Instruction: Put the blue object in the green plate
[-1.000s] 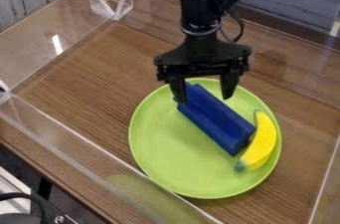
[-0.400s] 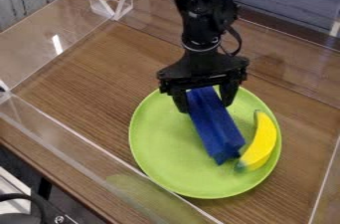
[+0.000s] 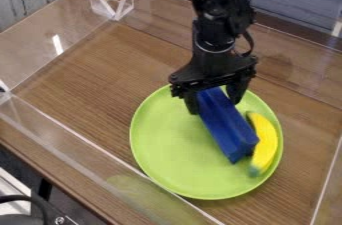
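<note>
The blue object (image 3: 229, 130), a long dark-blue block, lies on the right half of the green plate (image 3: 160, 144), running from the plate's upper middle down toward its lower right rim. My gripper (image 3: 210, 88) points straight down over the block's far end. It is open, one finger (image 3: 179, 89) left of the block and the other (image 3: 241, 82) right of it. I cannot tell whether a finger touches the block. A yellow banana-shaped toy (image 3: 263, 140) lies on the plate against the block's right side.
The plate rests on a wooden tabletop (image 3: 94, 64) enclosed by clear plastic walls (image 3: 54, 119). A small clear stand (image 3: 110, 4) sits at the back left. The plate's front-left rim lies close to the front-left wall.
The gripper has shifted right and sunk a little, rolling slightly. The blue block now lies steeper in the picture, and the banana toy sits a bit further right.
</note>
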### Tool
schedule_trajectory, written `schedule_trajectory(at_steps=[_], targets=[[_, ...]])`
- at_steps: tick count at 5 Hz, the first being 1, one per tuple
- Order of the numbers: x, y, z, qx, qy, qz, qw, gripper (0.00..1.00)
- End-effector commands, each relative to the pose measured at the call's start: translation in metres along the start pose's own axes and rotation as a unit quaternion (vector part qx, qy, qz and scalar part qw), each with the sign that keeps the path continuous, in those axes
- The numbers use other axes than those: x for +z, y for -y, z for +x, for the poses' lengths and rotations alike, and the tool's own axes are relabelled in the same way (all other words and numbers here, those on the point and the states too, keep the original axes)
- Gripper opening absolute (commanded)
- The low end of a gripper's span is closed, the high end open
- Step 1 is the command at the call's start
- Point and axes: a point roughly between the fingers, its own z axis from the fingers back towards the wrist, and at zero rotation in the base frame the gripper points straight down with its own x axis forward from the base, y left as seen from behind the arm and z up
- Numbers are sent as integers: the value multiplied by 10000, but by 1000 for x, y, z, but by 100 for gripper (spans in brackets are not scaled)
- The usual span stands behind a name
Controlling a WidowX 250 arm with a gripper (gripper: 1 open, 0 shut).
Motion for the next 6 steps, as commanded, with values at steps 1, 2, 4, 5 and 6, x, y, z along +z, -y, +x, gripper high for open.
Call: schedule_trajectory(at_steps=[1,2,4,5,6], targets=[[4,10,5,201,93,-82,9997,100],[5,13,9,391,110,-47,9992,0],[11,15,9,209,53,-137,9997,0],[18,18,7,95,19,-186,9998,0],[18,13,9,203,8,-215,9996,0]])
